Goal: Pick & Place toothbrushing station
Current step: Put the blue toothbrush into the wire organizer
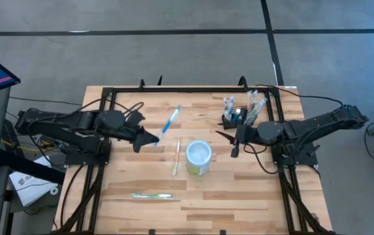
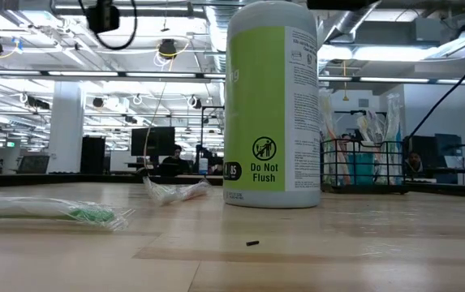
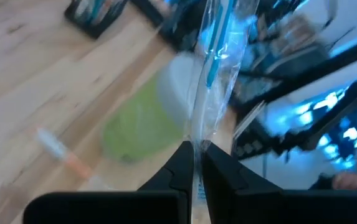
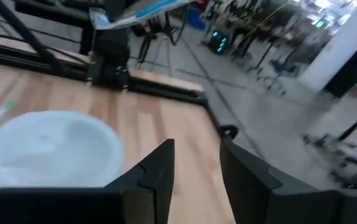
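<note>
Basket [image 1: 237,118] of black wire mesh sits at the far right of the table, already stuffed with several wrapped brushes standing up, just behind the right gripper.

Left to right: left gripper [image 1: 153,139] is above the table left of centre, fingers pressed together on the end of a blue toothbrush in clear wrap [image 1: 170,121]. The brush sticks out from the fingertips toward the far side, and it looks lifted off the wood; left wrist view shows the wrap pinched right between the two fingers [image 3: 181,163]. On the near side lies a green toothbrush in wrap [image 1: 151,195], untouched. Near the middle lies an orange-tipped toothbrush [image 1: 176,156], just beside the white and green canister [image 1: 198,157], which stands upright. Right gripper [image 1: 234,149] hovers between canister and basket, fingers spread, holding nothing; right wrist view shows a plain gap between them.

Step in hand, my read: blue brush picked, carry phase to the right gripper. Next move calls for swinging the left arm rightward to the middle, above the tall canister, holding the brush upright for the waiting right gripper to close on, then letting go. Risk: slippery wrap could slide in the pinch, and the basket is crowded.
</note>
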Controlling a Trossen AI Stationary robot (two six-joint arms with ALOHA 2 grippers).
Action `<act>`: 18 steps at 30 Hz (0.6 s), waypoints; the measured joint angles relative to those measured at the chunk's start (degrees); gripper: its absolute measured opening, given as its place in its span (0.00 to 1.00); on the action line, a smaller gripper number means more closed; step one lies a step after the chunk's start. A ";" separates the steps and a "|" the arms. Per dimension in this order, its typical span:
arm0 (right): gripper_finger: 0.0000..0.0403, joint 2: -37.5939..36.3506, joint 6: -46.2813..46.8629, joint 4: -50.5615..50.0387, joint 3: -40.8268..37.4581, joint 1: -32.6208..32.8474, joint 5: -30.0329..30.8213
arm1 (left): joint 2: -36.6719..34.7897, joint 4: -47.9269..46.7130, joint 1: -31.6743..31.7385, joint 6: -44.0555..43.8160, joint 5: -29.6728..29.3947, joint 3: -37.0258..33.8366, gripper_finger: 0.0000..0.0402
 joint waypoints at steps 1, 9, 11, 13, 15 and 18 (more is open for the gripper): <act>0.29 0.10 -1.13 0.66 0.00 0.01 0.46 | 0.62 2.12 0.57 -0.17 0.38 0.06 0.03; 0.29 3.25 -10.40 4.47 1.23 0.04 6.88 | 8.66 16.56 4.29 -2.42 10.35 0.00 0.03; 0.29 5.12 -12.19 5.16 2.89 0.04 7.09 | 10.81 19.11 5.39 -4.12 12.71 0.00 0.03; 0.29 6.41 -14.62 4.67 3.96 0.10 8.41 | 13.01 22.37 6.60 -4.71 15.00 0.02 0.03; 0.29 7.97 -16.89 4.95 5.26 0.78 10.26 | 14.41 22.72 7.67 -4.95 16.46 -0.04 0.03; 0.29 10.18 -20.14 4.79 6.97 1.42 12.74 | 16.33 24.94 8.72 -6.01 17.71 -0.02 0.03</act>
